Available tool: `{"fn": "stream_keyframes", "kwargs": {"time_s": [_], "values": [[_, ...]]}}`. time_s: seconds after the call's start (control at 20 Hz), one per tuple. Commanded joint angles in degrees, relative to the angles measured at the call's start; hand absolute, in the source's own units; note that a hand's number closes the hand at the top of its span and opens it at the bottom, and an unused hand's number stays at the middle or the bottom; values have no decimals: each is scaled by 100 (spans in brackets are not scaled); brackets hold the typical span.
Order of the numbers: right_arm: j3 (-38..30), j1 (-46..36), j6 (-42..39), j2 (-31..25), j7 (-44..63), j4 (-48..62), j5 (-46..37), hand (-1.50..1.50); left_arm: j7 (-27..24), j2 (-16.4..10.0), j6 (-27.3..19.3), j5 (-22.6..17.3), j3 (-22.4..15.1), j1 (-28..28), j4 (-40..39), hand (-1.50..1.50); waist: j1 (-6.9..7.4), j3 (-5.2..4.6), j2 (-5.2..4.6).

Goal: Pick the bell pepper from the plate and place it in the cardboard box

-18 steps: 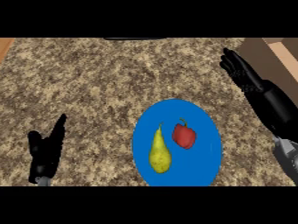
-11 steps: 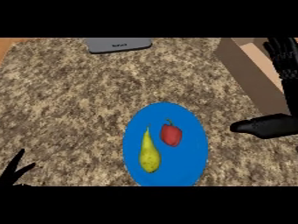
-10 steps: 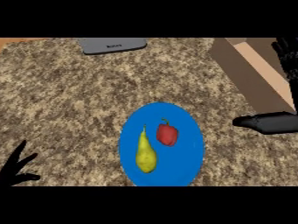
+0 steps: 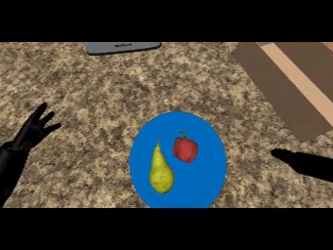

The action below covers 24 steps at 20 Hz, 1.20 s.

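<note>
**Right hand beside the plate, pepper not yet picked**

My right hand is showing only as a dark part at the view's edge. I cannot tell whether it is open or closed, though I am seeing nothing held in it. To its left the blue plate is lying on the counter. The pepper is sitting on it, on the side nearer this hand. The pear is lying just past the pepper, close beside it. Ahead of my hand the box is waiting, well apart from the plate. My left hand is resting open far across the counter.

I am judging the reach as not yet made. Coming in sideways, I am risking a nudge that rolls the pepper into the pear, or closing on both. A low carry could also be clipping the box's near wall, and I cannot make out its opening from here.
</note>
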State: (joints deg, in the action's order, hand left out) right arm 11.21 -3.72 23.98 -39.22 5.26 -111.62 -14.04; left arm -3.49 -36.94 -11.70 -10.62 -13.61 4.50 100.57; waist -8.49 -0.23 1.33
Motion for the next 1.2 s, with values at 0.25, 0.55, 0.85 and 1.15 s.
{"fn": "stream_keyframes", "kwargs": {"time_s": [0.25,0.55,0.85,1.15], "values": [[763,758,-1009,-998,2488,-1517,-1981,-150,-89,311,230,165,-274,-855,-313,0,459,-26,-104],[1969,300,-2474,-833,4394,-2258,-2644,-150,-96,278,650,4,-178,-1372,-769,0,742,-31,-150],[2957,-901,-3733,114,6109,-1899,-3019,-150,-255,524,875,85,-308,-1862,-1278,0,917,-25,-187],[3490,-1517,-4321,1572,7326,-1183,-3126,-150,-115,499,895,77,-256,-1776,-1075,0,1001,-12,-125]]}}
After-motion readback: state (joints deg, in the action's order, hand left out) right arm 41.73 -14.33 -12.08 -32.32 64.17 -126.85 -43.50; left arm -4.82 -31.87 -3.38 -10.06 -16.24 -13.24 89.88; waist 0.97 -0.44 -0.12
